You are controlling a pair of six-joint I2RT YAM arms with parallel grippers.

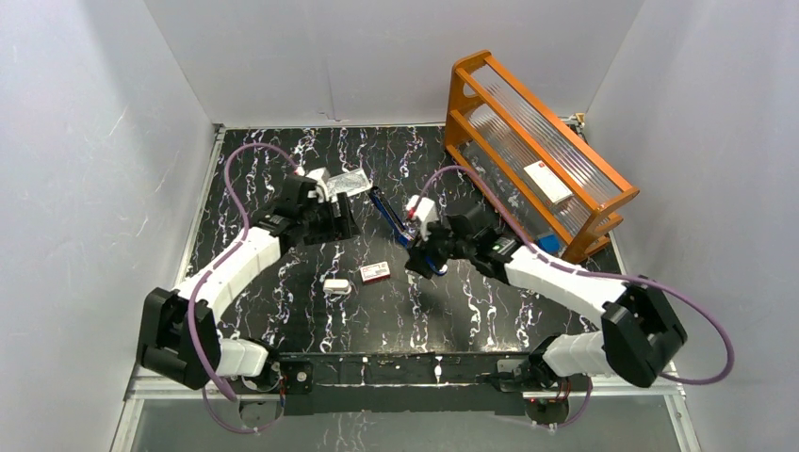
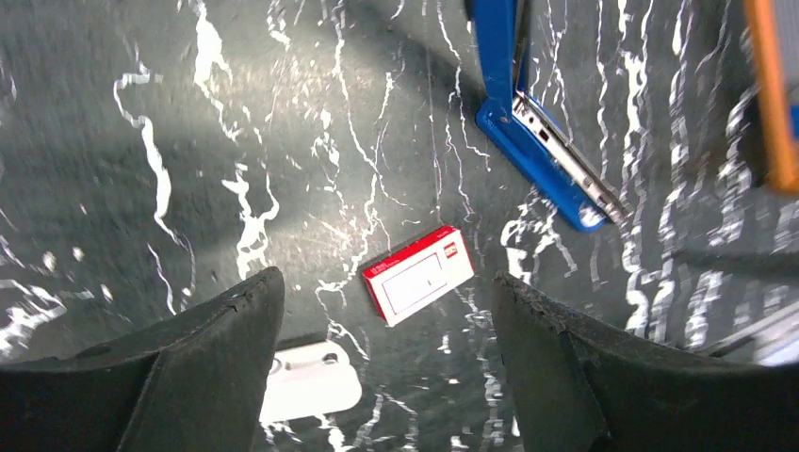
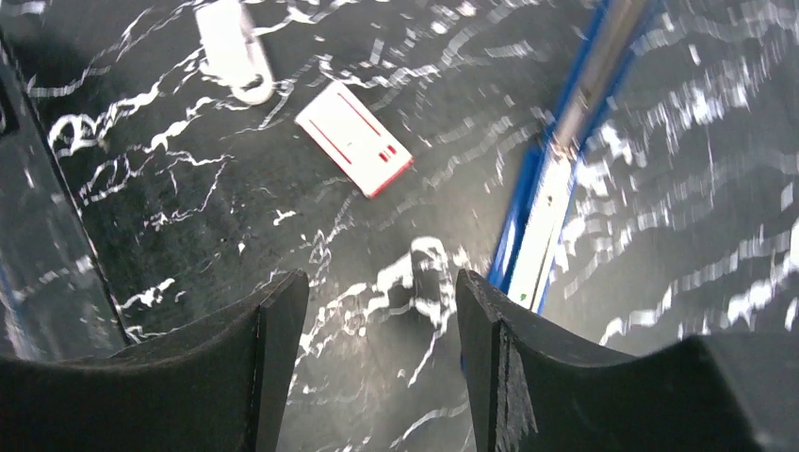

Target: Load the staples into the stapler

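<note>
The blue stapler (image 1: 396,221) lies hinged open on the black marbled table, its silver rail exposed. It also shows in the left wrist view (image 2: 539,151) and in the right wrist view (image 3: 546,221). My right gripper (image 1: 423,259) (image 3: 382,301) is open and empty, low over the table, its right finger (image 3: 495,320) beside the stapler's near end. My left gripper (image 1: 341,226) (image 2: 386,292) is open and empty, left of the stapler. A flat grey rectangle lies behind the left gripper; its edge shows in the left wrist view.
A red-and-white cardboard box (image 1: 375,273) (image 2: 417,274) (image 3: 353,138) and a white oblong gadget (image 1: 336,285) (image 2: 306,377) (image 3: 233,47) lie between the arms. An orange rack (image 1: 537,151) stands at the back right. White walls enclose the table.
</note>
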